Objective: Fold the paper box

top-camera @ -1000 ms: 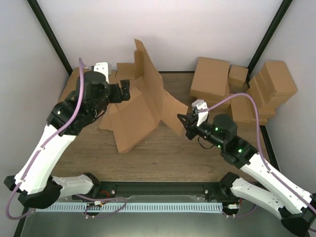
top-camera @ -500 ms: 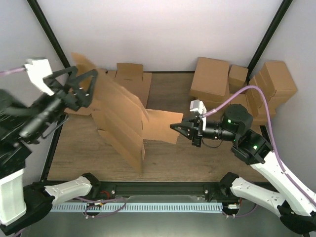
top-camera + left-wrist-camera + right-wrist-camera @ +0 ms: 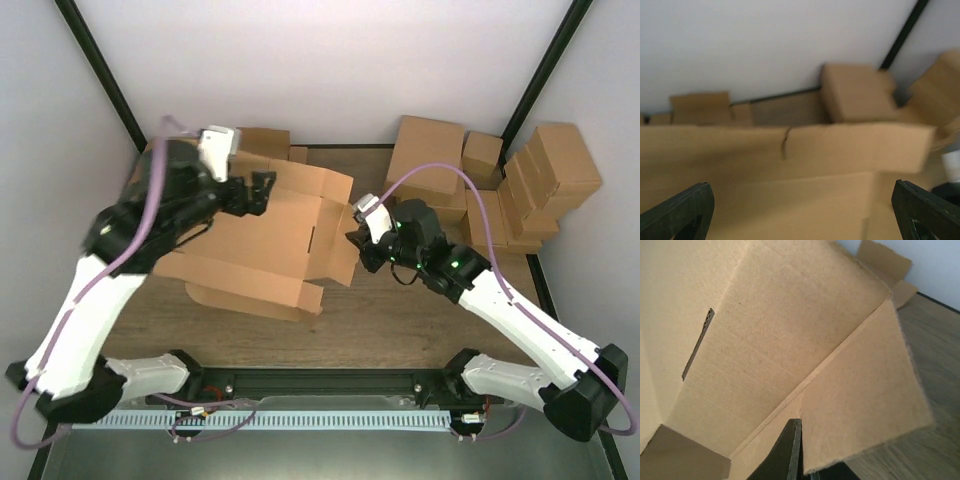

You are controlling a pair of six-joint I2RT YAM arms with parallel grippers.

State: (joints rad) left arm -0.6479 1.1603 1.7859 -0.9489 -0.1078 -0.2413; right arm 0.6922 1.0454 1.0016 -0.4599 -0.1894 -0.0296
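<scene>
The paper box is a plain brown cardboard blank held up off the table left of centre, its panels partly raised. My left gripper hangs over its back edge, open wide. In the left wrist view the two fingertips sit at the bottom corners, with the box's long panel spanning the gap between them. My right gripper is at the box's right end, shut on a side flap. In the right wrist view the dark fingers pinch that flap's edge, and the box's inner panels fill the frame.
Flat brown blanks lie stacked at the back left. Closed brown boxes and several more are piled at the back right, close behind the right arm. Black frame posts stand at both back corners. Bare wooden table shows in front.
The box has gone from standing nearly upright to a flatter tilt, still held up off the table. My left arm swung down from high at the left to the box's back edge. The right gripper moved down, still holding the flap.
</scene>
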